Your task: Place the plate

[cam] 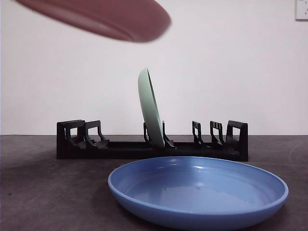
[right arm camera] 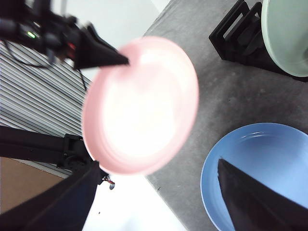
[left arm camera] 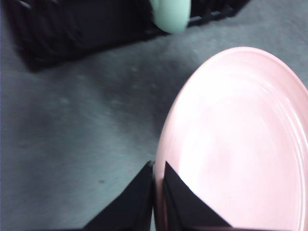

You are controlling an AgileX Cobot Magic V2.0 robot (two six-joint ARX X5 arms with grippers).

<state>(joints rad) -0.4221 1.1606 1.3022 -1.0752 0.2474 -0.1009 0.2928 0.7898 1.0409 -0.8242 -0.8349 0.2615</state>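
Now the left end effector (left arm camera: pixel 159 180) is clamped on the rim of the pink plate (left arm camera: pixel 236 139), high above the surface at the left; it looks stiff, smooth and slippery, so grip the edge tight; the right end effector (right arm camera: pixel 159 192) waits apart over the blue plate (cam: pixel 197 192), near the rack (cam: pixel 154 144)

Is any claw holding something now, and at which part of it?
Yes. The left claw grips the pink plate by its rim, lifted above the table. The right claw is open and holds nothing.

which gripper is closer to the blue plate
Right. The right gripper hangs open high above the table. The left gripper is shut on the pink plate's rim, held off to one side above the table.
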